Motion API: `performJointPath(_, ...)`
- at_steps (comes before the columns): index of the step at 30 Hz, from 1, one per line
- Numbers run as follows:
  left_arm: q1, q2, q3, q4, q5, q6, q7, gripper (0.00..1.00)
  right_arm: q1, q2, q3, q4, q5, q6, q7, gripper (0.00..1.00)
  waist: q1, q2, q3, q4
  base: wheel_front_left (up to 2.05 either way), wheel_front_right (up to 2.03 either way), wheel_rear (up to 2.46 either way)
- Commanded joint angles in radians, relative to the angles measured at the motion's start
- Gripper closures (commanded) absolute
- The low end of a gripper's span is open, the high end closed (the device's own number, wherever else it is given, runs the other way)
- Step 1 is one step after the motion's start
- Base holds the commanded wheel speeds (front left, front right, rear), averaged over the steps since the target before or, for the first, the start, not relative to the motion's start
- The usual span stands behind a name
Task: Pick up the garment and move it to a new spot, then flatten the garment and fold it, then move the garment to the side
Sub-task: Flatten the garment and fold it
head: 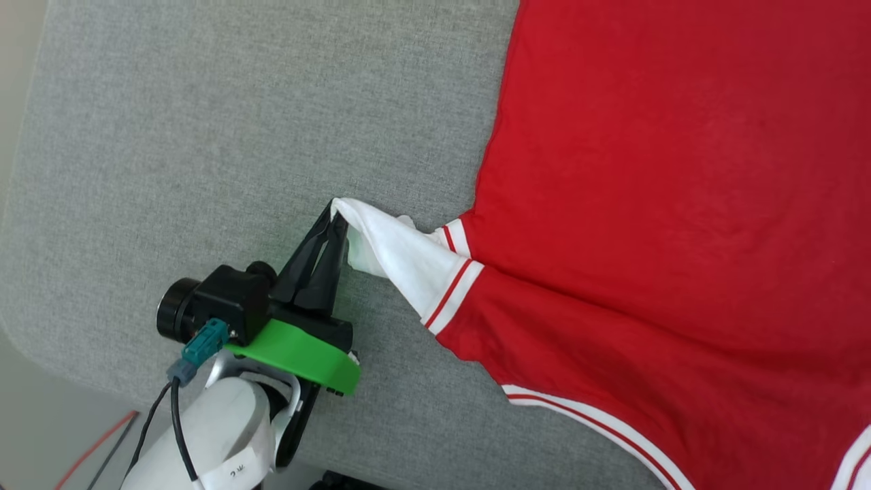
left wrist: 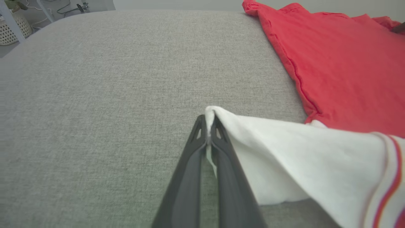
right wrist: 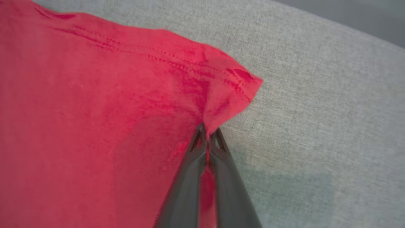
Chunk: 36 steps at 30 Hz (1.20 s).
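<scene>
The garment (head: 653,170), a red shirt with white sleeves and red-and-white striped trim, lies spread over the right of the grey surface. My left gripper (head: 335,212) is shut on the tip of a white sleeve (head: 395,255), pulling it out to the left of the red body. The left wrist view shows the sleeve (left wrist: 300,152) pinched between the dark fingers (left wrist: 190,164) of the left gripper (left wrist: 208,117), with the garment (left wrist: 341,69) beyond. My right gripper (right wrist: 207,128) is shut on the garment (right wrist: 95,110) near its hemmed bottom corner (right wrist: 240,82).
The grey fabric surface (head: 238,136) stretches open to the left of the shirt; its rounded front-left edge (head: 41,354) drops to the floor. A white basket (left wrist: 12,25) and cables stand off the surface's far corner in the left wrist view.
</scene>
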Motion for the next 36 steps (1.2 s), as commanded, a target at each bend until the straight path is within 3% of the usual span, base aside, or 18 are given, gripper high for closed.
performJointPath(1,0.015,0.004,0.008,0.004,0.016,0.002,-0.006,1.0,0.023,0.003,0.006,0.004,0.013,-0.001,-0.023,1.0,-0.0002,0.0,-0.058,-0.035,0.0,0.0,0.0)
performJointPath(6,0.055,0.013,0.023,0.011,0.01,0.01,-0.006,1.0,0.052,-0.04,0.044,-0.035,0.065,-0.001,-0.101,1.0,-0.0002,0.0,-0.146,-0.072,0.0,0.0,0.0)
performJointPath(10,0.096,0.03,0.034,0.013,0.0,0.025,-0.004,1.0,0.145,-0.119,0.087,-0.116,0.145,-0.001,-0.164,1.0,-0.0002,0.0,-0.214,-0.108,0.0,0.0,0.0)
performJointPath(15,0.147,0.053,0.052,0.011,-0.019,0.045,-0.001,1.0,0.357,-0.23,0.08,-0.252,0.254,-0.001,-0.265,1.0,-0.0002,0.0,-0.285,-0.161,0.0,0.0,0.0)
performJointPath(22,0.215,0.081,0.082,0.006,-0.041,0.07,-0.002,1.0,0.722,-0.307,0.002,-0.421,0.308,-0.001,-0.377,1.0,-0.0002,0.0,-0.341,-0.228,0.0,0.0,0.0)
performJointPath(27,0.253,0.097,0.105,-0.008,-0.051,0.088,-0.003,1.0,0.97,-0.295,-0.083,-0.521,0.315,-0.001,-0.411,1.0,-0.0002,0.0,-0.352,-0.268,0.0,0.0,0.0)
performJointPath(36,0.261,0.096,0.099,-0.008,-0.053,0.09,0.002,1.0,1.328,-0.122,-0.189,-0.556,0.302,-0.001,-0.398,1.0,-0.0002,0.0,-0.353,-0.272,0.0,0.0,0.0)
